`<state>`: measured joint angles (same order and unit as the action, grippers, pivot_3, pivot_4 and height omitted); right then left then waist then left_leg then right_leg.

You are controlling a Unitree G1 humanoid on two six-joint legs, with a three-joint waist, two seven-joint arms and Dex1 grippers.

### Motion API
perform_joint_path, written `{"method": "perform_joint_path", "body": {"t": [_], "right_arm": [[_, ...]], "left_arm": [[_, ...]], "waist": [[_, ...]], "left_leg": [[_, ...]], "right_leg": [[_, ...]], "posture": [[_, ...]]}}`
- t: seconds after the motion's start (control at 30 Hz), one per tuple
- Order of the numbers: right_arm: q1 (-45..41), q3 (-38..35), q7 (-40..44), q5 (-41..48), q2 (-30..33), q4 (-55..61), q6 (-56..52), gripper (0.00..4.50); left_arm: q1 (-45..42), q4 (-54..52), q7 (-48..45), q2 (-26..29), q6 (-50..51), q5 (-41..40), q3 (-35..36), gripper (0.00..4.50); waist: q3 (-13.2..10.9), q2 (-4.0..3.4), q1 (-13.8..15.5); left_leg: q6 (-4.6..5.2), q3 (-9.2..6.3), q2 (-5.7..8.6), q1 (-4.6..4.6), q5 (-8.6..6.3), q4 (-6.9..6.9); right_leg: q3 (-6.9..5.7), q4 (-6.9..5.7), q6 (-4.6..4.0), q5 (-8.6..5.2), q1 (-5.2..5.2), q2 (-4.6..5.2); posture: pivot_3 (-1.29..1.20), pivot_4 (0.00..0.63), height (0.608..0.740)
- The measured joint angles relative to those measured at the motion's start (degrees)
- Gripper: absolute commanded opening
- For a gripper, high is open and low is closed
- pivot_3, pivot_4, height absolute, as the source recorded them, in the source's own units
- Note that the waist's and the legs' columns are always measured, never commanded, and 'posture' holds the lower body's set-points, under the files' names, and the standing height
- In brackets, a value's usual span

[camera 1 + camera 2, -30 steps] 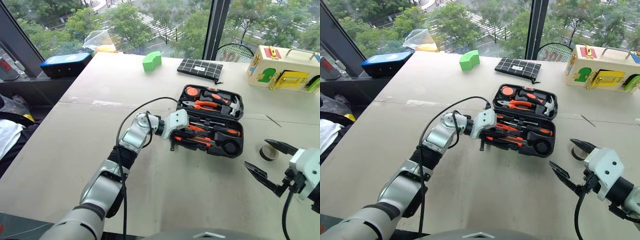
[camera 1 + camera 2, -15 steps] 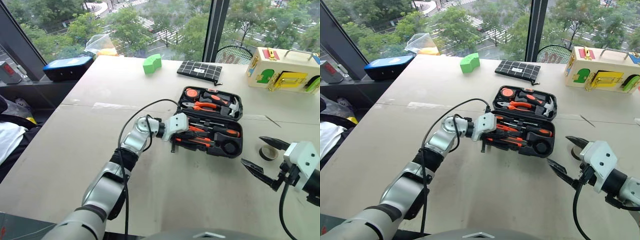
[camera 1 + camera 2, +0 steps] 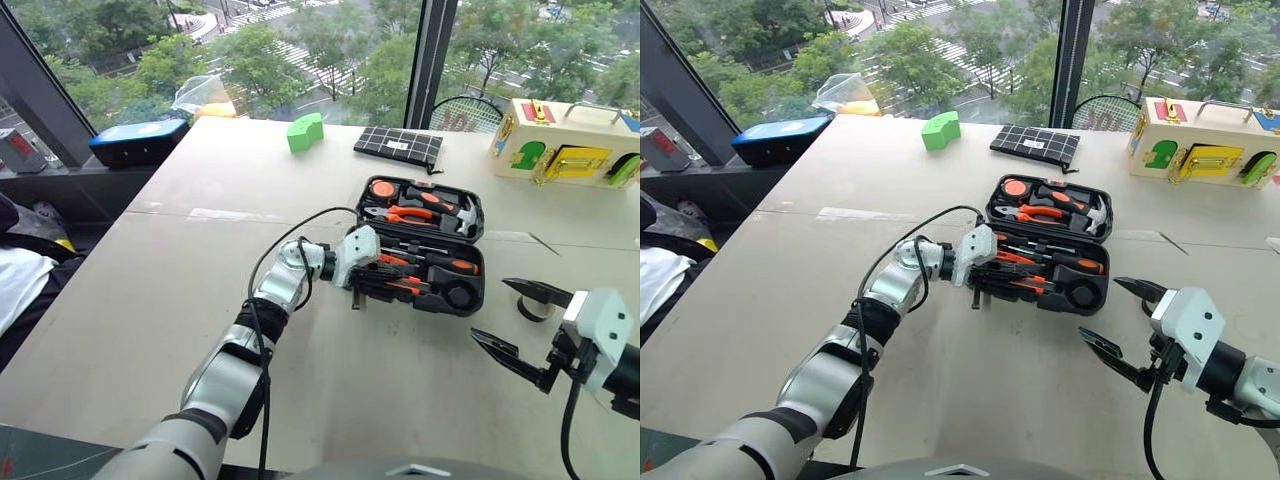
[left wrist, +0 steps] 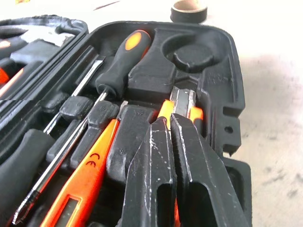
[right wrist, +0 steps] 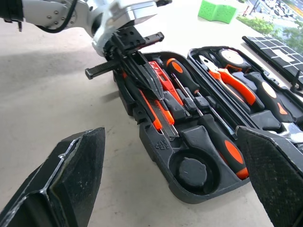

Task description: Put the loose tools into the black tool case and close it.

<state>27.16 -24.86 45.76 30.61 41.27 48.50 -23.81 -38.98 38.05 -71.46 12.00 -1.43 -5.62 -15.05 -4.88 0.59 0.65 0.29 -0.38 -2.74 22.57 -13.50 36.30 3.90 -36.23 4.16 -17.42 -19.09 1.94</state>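
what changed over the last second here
Little visibly changed. The left gripper, jaws shut, stays over the orange-and-black utility knife in the black tool case. The right gripper stays open. The small black tape roll stays on the table.

In the left wrist view the closed fingers [image 4: 189, 165] of the left pincer [image 4: 171, 124] cover most of the orange-and-black utility knife [image 4: 182, 101], and whether they touch it cannot be told. The black tool case [image 4: 227, 94] is cut off at the picture's edges there, and the small black tape roll [image 4: 189, 10] on the desk [image 4: 270, 71] is clipped at the top edge. In the left eye view the tape roll sits partly behind the right pincer [image 3: 520, 322], and the tools in the lid are too small to tell apart clearly.
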Motion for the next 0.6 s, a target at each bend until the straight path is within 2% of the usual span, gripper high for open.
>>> {"method": "perform_joint_path", "body": {"t": [0.03, 0.07, 0.13, 0.17, 0.23, 0.33, 0.4, 0.6], "right_arm": [[0.0, 0.3, 0.0, 0.0, 0.0, 0.0, 0.0, 4.5], [0.0, 0.3, 0.0, 0.0, 0.0, 0.0, 0.0, 4.5], [0.0, 0.3, 0.0, 0.0, 0.0, 0.0, 0.1, 4.5], [0.0, 0.3, 0.0, 0.0, 0.0, 0.0, 0.1, 4.5], [0.3, 0.4, 0.0, -0.1, 0.0, 0.0, 0.1, 4.5], [0.2, 0.8, -0.1, -0.3, 0.0, -0.1, 0.3, 4.5], [-0.4, 1.9, -0.1, -0.6, -0.2, -0.2, 0.4, 4.5], [-1.2, 2.6, -0.1, -1.0, -0.3, -0.9, 0.4, 4.5]], "left_arm": [[0.8, -2.6, -0.6, 0.1, 6.3, -3.9, 2.6, 0.09], [1.0, -3.5, -0.6, 0.2, 8.5, -4.9, 3.3, 0.09], [1.0, -8.6, 0.8, 2.1, 19.5, -9.0, 5.8, 0.09], [0.9, -9.1, 1.1, 2.5, 20.6, -9.4, 6.1, 0.09], [0.8, -15.4, 2.2, 7.1, 29.7, -12.9, 9.1, 0.09], [0.5, -23.0, 1.4, 13.5, 37.0, -15.7, 10.6, 0.09], [0.9, -25.9, -0.6, 17.8, 37.9, -15.6, 9.7, 0.09], [2.3, -25.9, -1.7, 20.6, 34.1, -11.6, 4.6, 0.09]], "waist": [[-0.1, -0.04, -0.1], [-0.2, -0.08, -0.2], [-0.9, 0.37, -0.5], [-1.0, 0.46, -0.6], [-1.3, 0.54, -1.3], [-1.5, 0.51, -1.3], [-1.6, 0.46, -1.2], [-2.0, 0.71, -0.2]], "left_leg": [[0.0, -0.03, -0.01, 0.04, 0.0, -0.02], [0.0, -0.05, -0.02, 0.08, 0.0, -0.02], [0.0, -0.17, -0.08, 0.35, 0.01, -0.02], [0.0, -0.18, -0.1, 0.38, 0.01, -0.02], [0.0, -0.19, -0.13, 0.4, 0.01, -0.09], [-0.01, -0.17, -0.12, 0.37, 0.01, -0.18], [-0.01, -0.16, -0.11, 0.36, 0.01, -0.22], [-0.02, -0.05, -0.04, 0.38, 0.01, -0.19]], "right_leg": [[-0.01, -0.02, 0.02, 0.0, -0.03, -0.01], [-0.03, -0.06, 0.04, 0.01, -0.08, -0.03], [-0.05, -0.33, 0.11, 0.06, -0.41, -0.17], [-0.05, -0.38, 0.09, 0.05, -0.46, -0.18], [-0.06, -0.4, 0.06, 0.0, -0.5, -0.2], [-0.06, -0.36, 0.09, -0.05, -0.5, -0.18], [-0.06, -0.28, 0.09, -0.06, -0.49, -0.15], [-0.03, -0.24, 0.09, -0.06, -0.48, -0.05]], "posture": [[0.0, 0.15, 0.74], [0.0, 0.15, 0.74], [0.0, 0.15, 0.74], [0.0, 0.15, 0.74], [0.0, 0.15, 0.74], [0.0, 0.15, 0.74], [0.0, 0.15, 0.74], [0.0, 0.15, 0.74]]}}
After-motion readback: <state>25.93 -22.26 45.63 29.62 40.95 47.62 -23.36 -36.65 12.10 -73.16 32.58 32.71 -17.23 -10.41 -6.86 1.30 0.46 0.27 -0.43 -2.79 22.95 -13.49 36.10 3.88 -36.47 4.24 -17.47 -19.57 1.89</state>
